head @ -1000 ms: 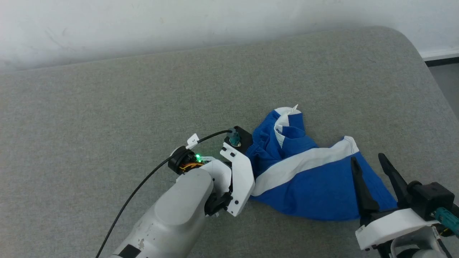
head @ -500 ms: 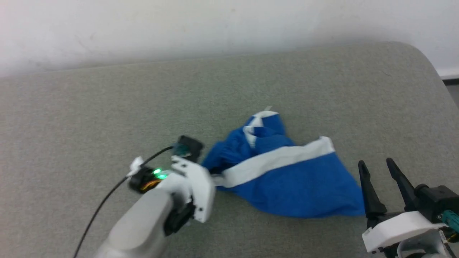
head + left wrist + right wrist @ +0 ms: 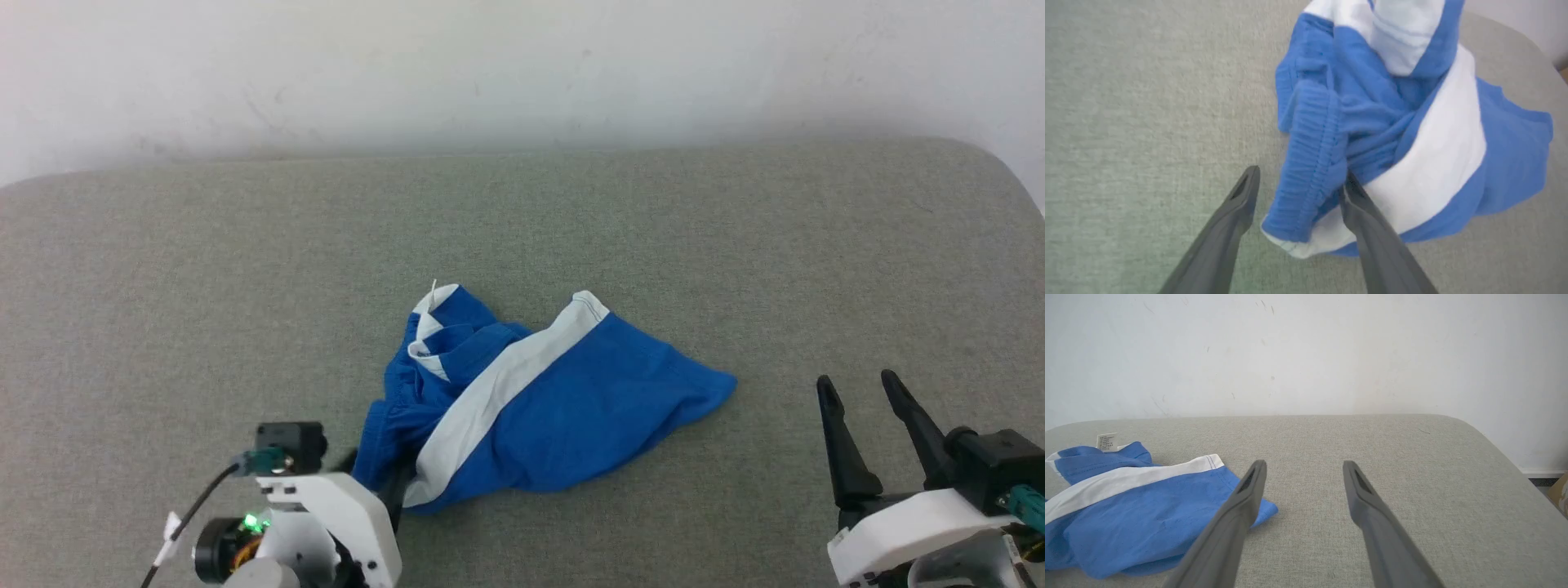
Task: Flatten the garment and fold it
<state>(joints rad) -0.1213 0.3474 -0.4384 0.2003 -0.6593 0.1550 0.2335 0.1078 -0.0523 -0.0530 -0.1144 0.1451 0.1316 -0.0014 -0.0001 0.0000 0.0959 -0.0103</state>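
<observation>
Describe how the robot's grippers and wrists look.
The left gripper and right gripper each have two long dark tapering fingers on a white housing with a teal plug. The left wrist carries a black cable and a green light.

1 garment (image 3: 563,408), 1 label (image 3: 1107,442), 1 grey surface (image 3: 245,286), 2 grippers – left gripper (image 3: 1301,173), right gripper (image 3: 856,380) – 2 fingers (image 3: 1241,506) ea.

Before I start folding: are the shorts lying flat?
No, the shorts are bunched up, with the waistband crumpled beside the white stripe.
</observation>
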